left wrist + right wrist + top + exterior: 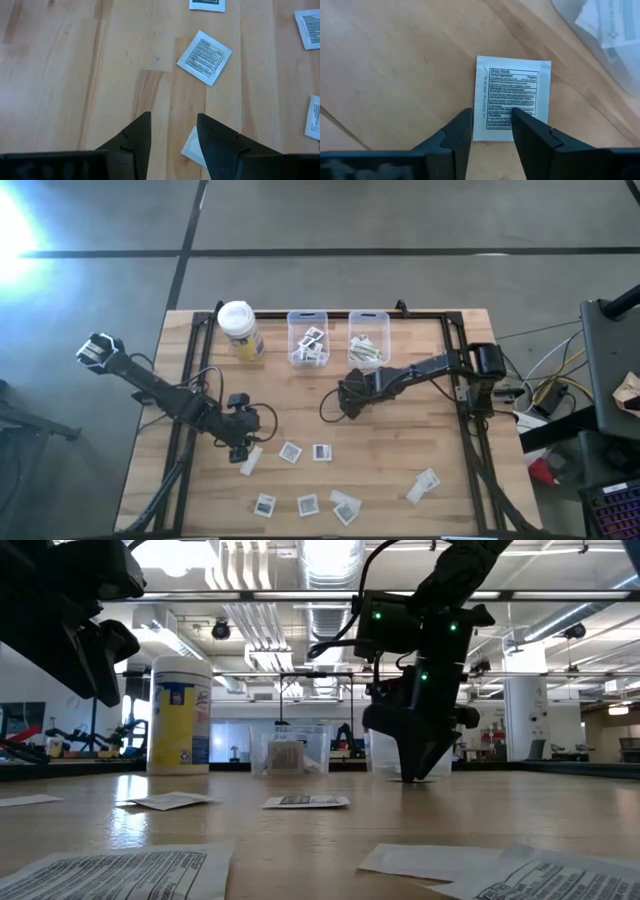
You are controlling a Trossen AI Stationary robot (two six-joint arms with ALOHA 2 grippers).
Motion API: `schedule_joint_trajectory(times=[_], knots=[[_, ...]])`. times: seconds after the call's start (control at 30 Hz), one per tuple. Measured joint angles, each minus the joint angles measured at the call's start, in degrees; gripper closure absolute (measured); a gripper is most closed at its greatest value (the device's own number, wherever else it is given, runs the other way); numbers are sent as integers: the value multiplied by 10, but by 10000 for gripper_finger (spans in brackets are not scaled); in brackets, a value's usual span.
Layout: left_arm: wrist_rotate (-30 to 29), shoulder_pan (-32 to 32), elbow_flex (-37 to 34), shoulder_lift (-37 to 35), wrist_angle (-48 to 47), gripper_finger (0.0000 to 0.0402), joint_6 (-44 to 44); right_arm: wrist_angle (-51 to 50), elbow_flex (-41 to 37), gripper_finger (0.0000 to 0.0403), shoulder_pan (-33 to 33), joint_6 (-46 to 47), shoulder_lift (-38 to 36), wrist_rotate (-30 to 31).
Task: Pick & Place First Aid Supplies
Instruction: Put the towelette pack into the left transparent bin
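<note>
Several small white first aid packets lie flat on the wooden table (pixel 400 450), among them square ones (pixel 290 452) (pixel 322 452) and a narrow strip (pixel 250 461). My right gripper (pixel 491 112) is open and low over one square printed packet (pixel 512 97), with a fingertip on either side of the packet's near edge; in the high view the gripper (pixel 348 405) hides that packet. My left gripper (pixel 240 446) hangs open above the table, just over the narrow strip (pixel 192 149), and holds nothing. Another square packet (pixel 204 57) lies beyond it. My right gripper comes steeply from above at the printed packet's near edge (pixel 495 131), its fingers apart over that edge. The packet lies flat on the table. In the low view the fingertips (pixel 418 776) reach down to the tabletop. I cannot tell whether they touch the packet.
Two clear bins (pixel 308 338) (pixel 368 338) with packets inside stand at the table's far side, and a yellow container with a white lid (pixel 240 330) stands left of them. More packets lie near the front edge (pixel 308 504) (pixel 425 485). A black frame (pixel 455 320) borders the table.
</note>
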Motion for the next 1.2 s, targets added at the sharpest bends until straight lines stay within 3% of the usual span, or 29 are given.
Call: schedule_joint_trajectory(times=[0.6,1.2], knots=[[0,0,0,0,0,250,-1,-13,-1,388,-16,-5,-9,-13],[0,0,0,0,-1,250,-7,-47,-9,395,30,-34,-157,-16]])
